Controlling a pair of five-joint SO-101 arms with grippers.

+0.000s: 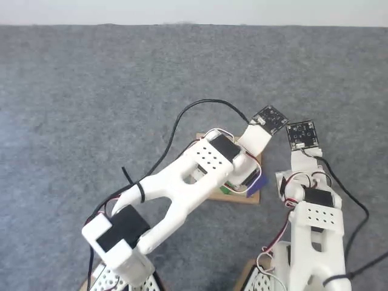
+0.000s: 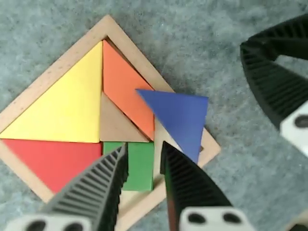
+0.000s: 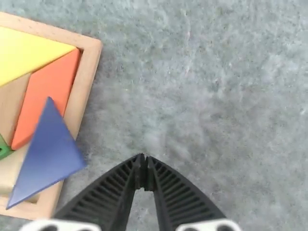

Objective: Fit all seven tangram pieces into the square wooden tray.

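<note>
1. High view: found tray (image 1: 245, 197) largely hidden under left arm (image 1: 182, 188); saw just a tip of blue triangle (image 1: 260, 181).
2. Left wrist view: noted green piece (image 2: 139, 166) partly covered by left gripper (image 2: 143, 150); near corner of tray likewise hidden.
3. Right wrist view: recorded tray and yellow piece (image 3: 24, 53) cut off at the edge; green piece reduced to a sliver.

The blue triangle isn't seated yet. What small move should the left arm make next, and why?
Probably shift the open left gripper from above the green piece over to the blue triangle and grip it to turn it flat. The triangle lies askew across the orange piece and overhangs the tray rim, with bare tray floor beneath it.
</note>
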